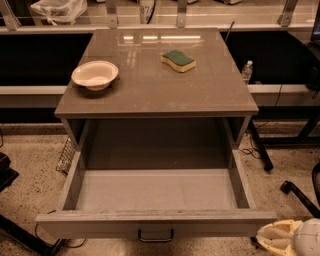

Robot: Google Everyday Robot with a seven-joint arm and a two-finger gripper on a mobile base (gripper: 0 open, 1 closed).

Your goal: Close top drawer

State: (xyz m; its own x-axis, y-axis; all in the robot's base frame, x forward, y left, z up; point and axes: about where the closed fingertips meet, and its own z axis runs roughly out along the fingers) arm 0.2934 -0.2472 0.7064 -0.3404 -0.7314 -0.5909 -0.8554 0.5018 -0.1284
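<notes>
- Plastic bag [57, 9]: clear, crumpled, at the upper left of the frame, behind the cabinet.
- Bowl [95, 75]: pale and shallow, upright on the left part of the cabinet top [160, 97].
- Top drawer [155, 192]: centre to lower centre of the frame, pulled far out from under the cabinet top. Its pale grey floor is in plain view and its front panel lies along the bottom edge.
- Handle [155, 236]: small and dark, at the middle of the front panel.
- Sponge [178, 60]: green over yellow, on the cabinet top right of centre, well apart from the bowl.
- Water bottle [247, 71]: beyond the cabinet's right edge.
- My gripper [287, 237]: pale cream, in the lower right corner, just beside the drawer front's right end. I cannot tell whether it is spread or closed.
</notes>
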